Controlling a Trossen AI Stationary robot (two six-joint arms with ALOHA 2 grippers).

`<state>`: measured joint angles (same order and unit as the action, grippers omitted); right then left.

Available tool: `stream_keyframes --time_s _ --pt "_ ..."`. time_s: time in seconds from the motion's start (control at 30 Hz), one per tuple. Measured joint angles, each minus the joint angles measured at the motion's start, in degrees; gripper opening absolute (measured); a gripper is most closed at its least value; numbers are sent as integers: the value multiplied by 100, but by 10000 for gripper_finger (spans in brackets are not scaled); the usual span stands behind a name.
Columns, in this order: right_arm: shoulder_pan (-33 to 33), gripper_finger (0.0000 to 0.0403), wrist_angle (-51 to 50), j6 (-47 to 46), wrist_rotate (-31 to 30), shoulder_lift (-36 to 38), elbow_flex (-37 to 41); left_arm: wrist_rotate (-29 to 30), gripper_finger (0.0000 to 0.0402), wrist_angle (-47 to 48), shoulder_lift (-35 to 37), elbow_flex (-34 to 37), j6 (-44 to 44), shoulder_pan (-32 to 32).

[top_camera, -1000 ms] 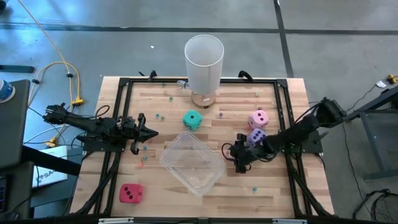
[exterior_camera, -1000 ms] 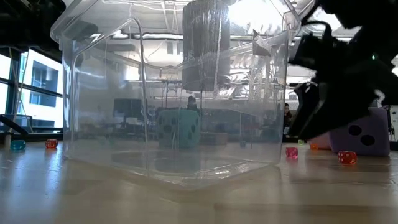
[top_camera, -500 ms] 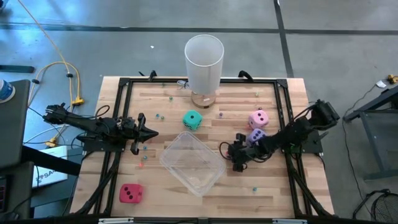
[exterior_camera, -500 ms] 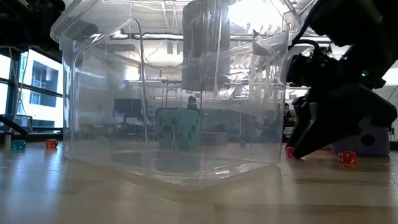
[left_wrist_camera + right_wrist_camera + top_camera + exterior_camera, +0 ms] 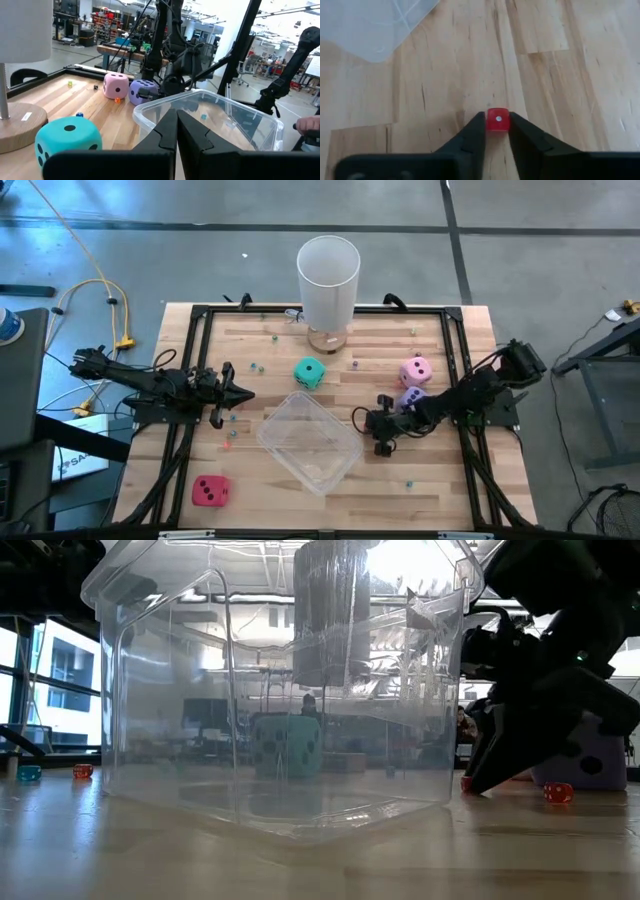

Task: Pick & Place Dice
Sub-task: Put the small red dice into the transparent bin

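Four foam dice sit on the wooden table: teal (image 5: pixel 309 373), pink (image 5: pixel 416 370), purple (image 5: pixel 411 399) and red (image 5: pixel 210 491). No gripper touches them. My right gripper (image 5: pixel 378 430) slants down to the table just right of the clear container (image 5: pixel 310 440), in front of the purple die. It is shut on a tiny red cube (image 5: pixel 497 120) with a white pip. My left gripper (image 5: pixel 245 393) is shut and holds nothing. It points level toward the table's right, left of the container. My right gripper pinches the tiny red cube's two opposite sides (image 5: pixel 490 121) between the free ends of its two fingers. The fingers (image 5: pixel 478 780) slant down from the table's right side. The cube sits at the table surface, its pip face up.
A tall white cylinder on a round wooden base (image 5: pixel 328 280) stands at the far middle. Tiny coloured beads (image 5: pixel 557 793) lie scattered on the wood. A black frame (image 5: pixel 200 315) runs around the table.
My right gripper has sunk toward the table and shifted a little toward the container. Its fingers have closed in on the tiny red cube. My left arm and the foam dice have stayed still.
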<state>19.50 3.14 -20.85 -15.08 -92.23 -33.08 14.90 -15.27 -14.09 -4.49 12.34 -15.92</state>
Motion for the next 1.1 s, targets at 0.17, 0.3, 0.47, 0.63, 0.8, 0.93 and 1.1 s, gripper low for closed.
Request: stream_keyframes --time_s 0.17,0.3,0.47,0.63,0.8,0.93,1.1 --pt "161 31 -9 445 -247 21 2 2 1 2 0 0 7 0" --pt "313 31 -249 591 -592 148 -23 2 1 0 0 0 13 0" --pt "539 31 -1688 469 -1362 513 -726 4 1 2 0 0 13 0" --pt "685 31 -3507 610 -2413 716 -1759 7 1 -8 -2 0 11 0" --pt "623 31 -4024 1259 -3466 723 -2743 22 1 -158 0 0 -473 0" --pt "595 31 -2726 2262 -3756 723 -3101 22 1 -216 0 -2 -978 0" --pt "595 32 -434 3234 -2465 681 -3158 20 1 -216 0 -2 -1084 0"
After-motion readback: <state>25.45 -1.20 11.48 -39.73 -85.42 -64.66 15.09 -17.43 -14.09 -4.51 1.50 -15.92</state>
